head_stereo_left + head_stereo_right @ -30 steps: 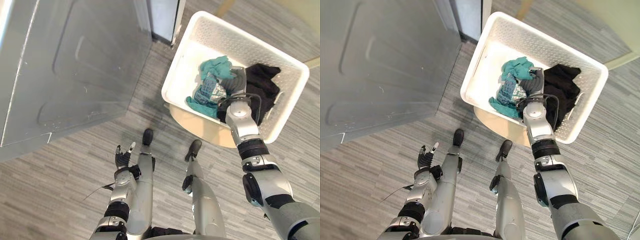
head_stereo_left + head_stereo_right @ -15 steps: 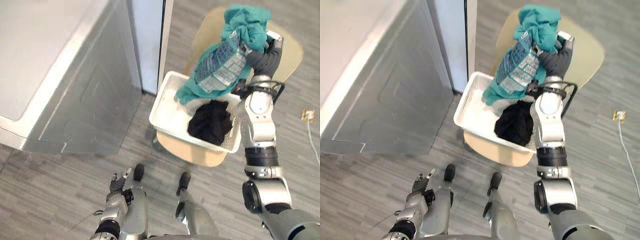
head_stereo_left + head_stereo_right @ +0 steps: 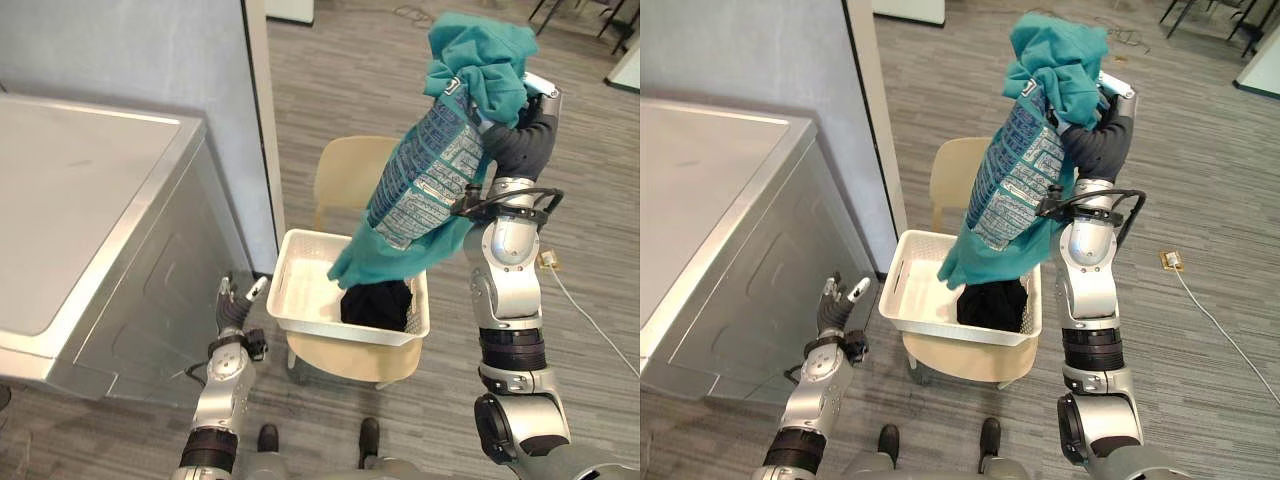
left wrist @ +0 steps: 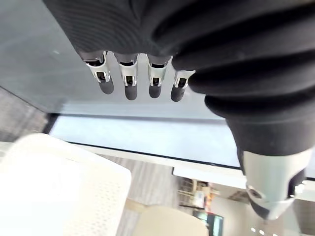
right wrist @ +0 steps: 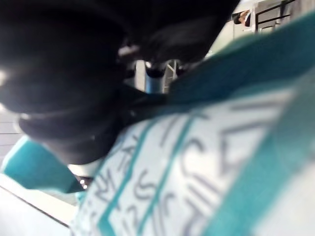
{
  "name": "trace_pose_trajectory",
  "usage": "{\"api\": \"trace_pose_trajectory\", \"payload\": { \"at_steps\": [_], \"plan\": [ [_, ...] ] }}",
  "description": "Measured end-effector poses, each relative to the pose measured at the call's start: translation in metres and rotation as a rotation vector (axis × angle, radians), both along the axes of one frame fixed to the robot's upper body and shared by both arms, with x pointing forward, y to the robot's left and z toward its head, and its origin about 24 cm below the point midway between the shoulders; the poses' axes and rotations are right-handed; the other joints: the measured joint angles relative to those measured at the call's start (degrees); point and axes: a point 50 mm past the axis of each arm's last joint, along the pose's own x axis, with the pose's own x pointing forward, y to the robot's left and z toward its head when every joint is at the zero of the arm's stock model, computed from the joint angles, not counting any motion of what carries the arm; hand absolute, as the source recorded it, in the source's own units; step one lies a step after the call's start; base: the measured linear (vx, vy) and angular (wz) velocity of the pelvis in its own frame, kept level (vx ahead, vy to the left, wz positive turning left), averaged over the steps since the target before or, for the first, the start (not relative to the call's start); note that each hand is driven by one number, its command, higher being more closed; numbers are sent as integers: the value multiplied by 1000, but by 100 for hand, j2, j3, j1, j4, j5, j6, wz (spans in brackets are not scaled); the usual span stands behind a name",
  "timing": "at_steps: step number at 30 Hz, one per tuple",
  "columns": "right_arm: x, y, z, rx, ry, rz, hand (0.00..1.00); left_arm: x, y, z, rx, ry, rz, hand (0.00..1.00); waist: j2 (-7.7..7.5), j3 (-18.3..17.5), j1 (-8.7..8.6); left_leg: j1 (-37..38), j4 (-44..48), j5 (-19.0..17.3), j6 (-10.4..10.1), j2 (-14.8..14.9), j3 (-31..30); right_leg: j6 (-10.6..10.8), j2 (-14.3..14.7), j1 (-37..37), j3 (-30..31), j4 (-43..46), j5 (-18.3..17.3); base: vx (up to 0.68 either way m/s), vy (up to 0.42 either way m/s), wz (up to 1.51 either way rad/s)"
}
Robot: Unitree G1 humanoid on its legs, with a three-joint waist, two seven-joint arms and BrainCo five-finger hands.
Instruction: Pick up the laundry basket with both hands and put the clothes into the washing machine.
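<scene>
The teal printed T-shirt (image 3: 440,165) hangs high above the white laundry basket (image 3: 335,331), bunched in the curled fingers of the right hand (image 3: 520,143). A black garment (image 3: 378,303) lies in the basket, which sits on a beige chair (image 3: 345,172). The left hand (image 3: 233,311), fingers straight and empty, hovers beside the washing machine (image 3: 90,200).

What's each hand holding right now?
Left hand: open, holding nothing.
Right hand: shut on the teal garment.
</scene>
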Motion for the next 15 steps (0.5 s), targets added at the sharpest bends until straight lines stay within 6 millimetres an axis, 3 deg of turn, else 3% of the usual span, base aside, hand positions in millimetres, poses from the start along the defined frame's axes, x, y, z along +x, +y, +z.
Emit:
{"api": "trace_pose_trajectory", "payload": {
  "at_steps": [4, 9, 15],
  "plan": [
    [0, 6, 4, -10, -12, 21, 100, 25, -10, 38, 81, -124, -46, 0, 20, -15, -36, 161, -23, 0, 0, -13, 106, -1, -6, 94, 102, 0, 2, -32, 2, -12],
    [0, 19, 9, -34, -31, 66, 100, 38, -31, 63, 139, -205, -136, 0, 257, -225, -145, 280, -108, -4, 6, -30, 250, 0, -5, 91, 243, 0, 2, -15, 1, -14],
    [-2, 38, 7, -36, -23, 158, 100, 56, -71, 110, 215, -365, -327, 0, 300, -251, -344, 378, -154, -5, 7, -25, 347, -1, 20, 91, 382, 0, 11, -12, -8, -11]
  ]
}}
